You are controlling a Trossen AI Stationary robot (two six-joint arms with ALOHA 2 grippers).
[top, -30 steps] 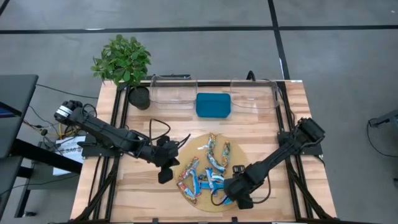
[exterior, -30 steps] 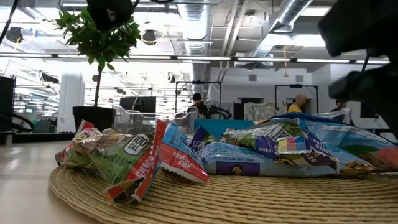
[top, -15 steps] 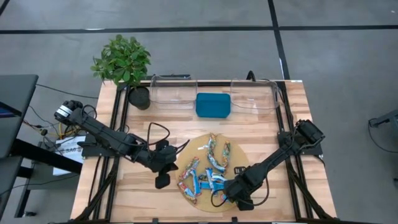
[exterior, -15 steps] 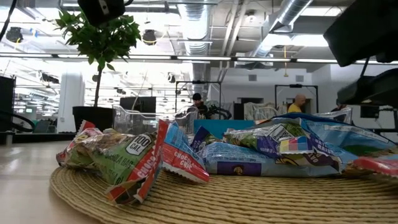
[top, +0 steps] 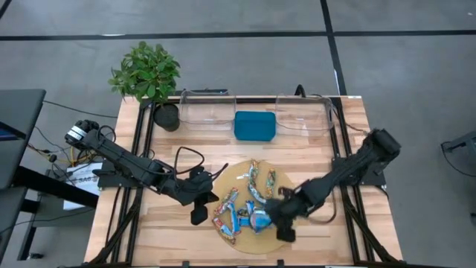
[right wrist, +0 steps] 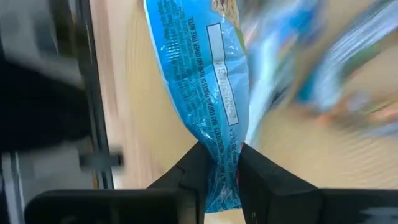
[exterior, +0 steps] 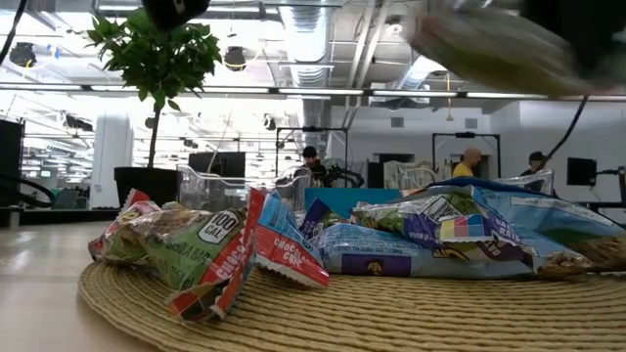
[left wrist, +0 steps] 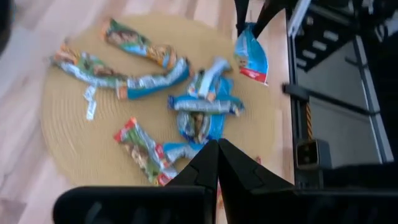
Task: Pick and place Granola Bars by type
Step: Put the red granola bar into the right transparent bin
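Several granola bars (top: 242, 202) lie heaped on a round woven mat (top: 227, 179); some are blue, some blue-and-silver, some red-and-tan. My right gripper (top: 282, 217) is over the mat's right side, shut on one bright blue bar (left wrist: 251, 56) that shows blurred high up in the low view (exterior: 494, 44). My left gripper (top: 199, 208) hovers shut and holding nothing at the mat's left edge. Its wrist view looks past its fingertips (left wrist: 217, 152) onto the heap. A teal tray (top: 255, 125) stands behind the mat. My right gripper pinches the blue bar by one end of its wrapper (right wrist: 220, 163) between its two fingers, which lie across that end. The rest of the bar reaches out past the fingertips. In the left wrist view it hangs below the gripper, clear of the mat.
Two clear bins (top: 208, 110) (top: 303, 112) flank the teal tray along the far edge. A potted plant (top: 147, 74) stands at the far left corner. Bare wood shows left and right of the mat. People are in the room beyond (exterior: 311, 161).
My right gripper has shut on a blue bar at the mat's near right side and gone up with it. The bar has been lifted clear of the mat. My left gripper has barely moved.
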